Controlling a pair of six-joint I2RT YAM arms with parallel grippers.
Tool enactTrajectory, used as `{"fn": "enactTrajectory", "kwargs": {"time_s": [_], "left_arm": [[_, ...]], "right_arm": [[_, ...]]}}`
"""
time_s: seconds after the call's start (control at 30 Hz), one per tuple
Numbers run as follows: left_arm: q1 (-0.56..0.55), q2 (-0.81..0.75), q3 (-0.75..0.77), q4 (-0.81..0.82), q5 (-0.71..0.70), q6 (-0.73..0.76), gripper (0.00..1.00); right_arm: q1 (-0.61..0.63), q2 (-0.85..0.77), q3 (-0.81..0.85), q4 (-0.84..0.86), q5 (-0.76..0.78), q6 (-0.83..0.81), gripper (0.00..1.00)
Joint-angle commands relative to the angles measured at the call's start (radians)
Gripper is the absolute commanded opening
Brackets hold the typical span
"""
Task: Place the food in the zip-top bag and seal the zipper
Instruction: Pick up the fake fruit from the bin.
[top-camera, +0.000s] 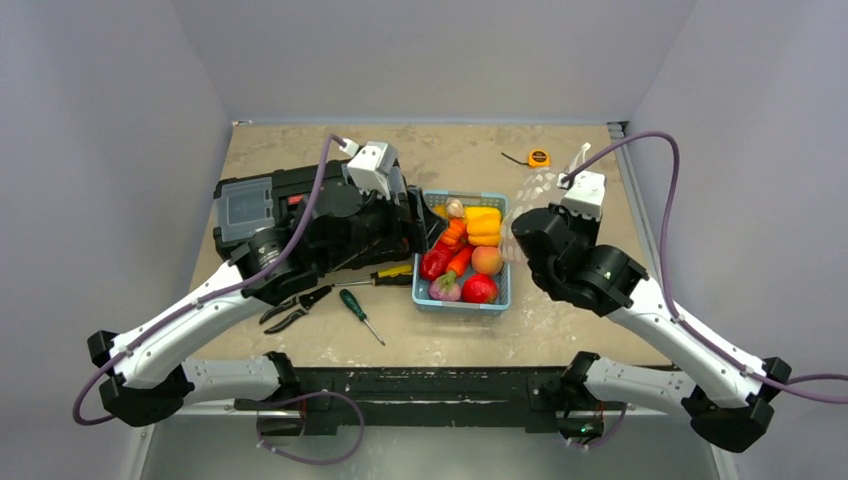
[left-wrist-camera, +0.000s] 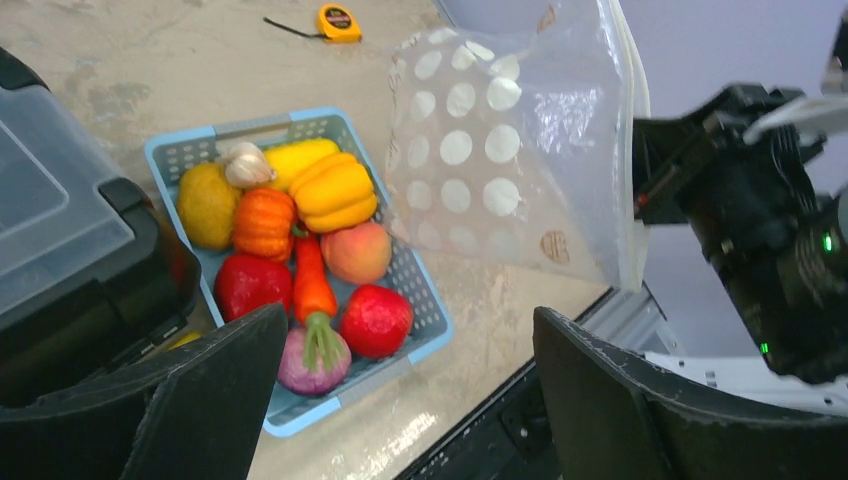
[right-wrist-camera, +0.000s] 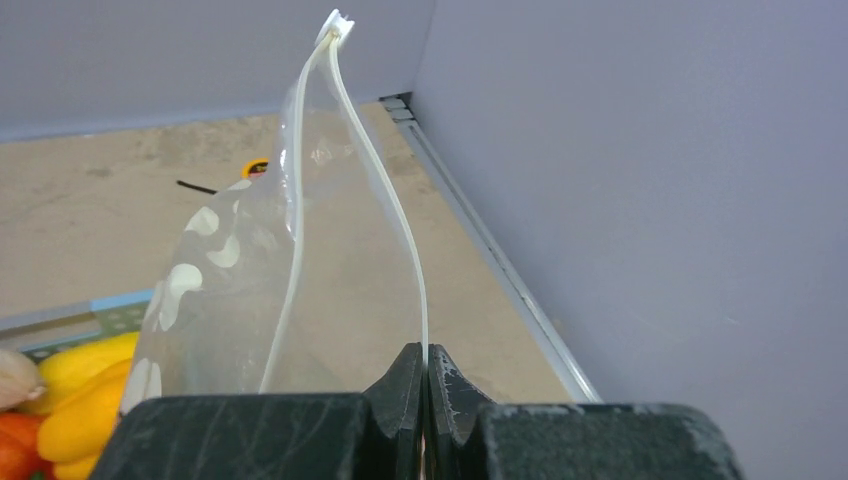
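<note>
The food lies in a light blue basket (top-camera: 425, 300) (left-wrist-camera: 420, 300): yellow pepper (top-camera: 483, 225) (left-wrist-camera: 335, 190), carrot (left-wrist-camera: 312, 280), peach (left-wrist-camera: 355, 252), red apple (top-camera: 480, 288) (left-wrist-camera: 375, 320), red pepper (left-wrist-camera: 250, 285), purple onion (left-wrist-camera: 312, 360). My right gripper (top-camera: 563, 185) (right-wrist-camera: 427, 365) is shut on one zipper strip (right-wrist-camera: 410, 250) of the clear dotted zip-top bag (top-camera: 535, 195) (left-wrist-camera: 510, 150) and holds it up, right of the basket. The other strip (right-wrist-camera: 290, 250) bows away, so the mouth gapes. My left gripper (top-camera: 430, 222) (left-wrist-camera: 400, 400) is open and empty above the basket's left edge.
A black toolbox (top-camera: 290, 215) (left-wrist-camera: 70, 250) sits left of the basket under my left arm. Pliers (top-camera: 290, 310) and two screwdrivers (top-camera: 360, 315) lie in front of it. A yellow tape measure (top-camera: 538, 157) (left-wrist-camera: 338, 22) lies at the back. The right wall is close behind the bag.
</note>
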Motion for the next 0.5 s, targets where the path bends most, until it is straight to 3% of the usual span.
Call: {"fn": "enactTrajectory", "kwargs": {"time_s": [0.0,0.23,0.4,0.47], "left_arm": [[-0.002,-0.064,-0.087,-0.024,0.111,-0.013,0.93],[-0.003,-0.134,-0.188,-0.028,0.143,-0.045,0.93],[-0.002,-0.149,-0.23,-0.026,0.154,-0.056,0.92],[-0.003,-0.153,-0.243,-0.035,0.147,-0.064,0.92]], "right_arm": [[-0.07,-0.049,-0.044,0.161,-0.076,-0.222,0.0],[-0.079,-0.082,0.088,0.055,0.017,-0.271,0.0],[-0.086,-0.174,-0.046,0.299,-0.048,-0.569,0.0],[-0.086,-0.166,-0.092,0.287,-0.121,-0.504,0.0]]}}
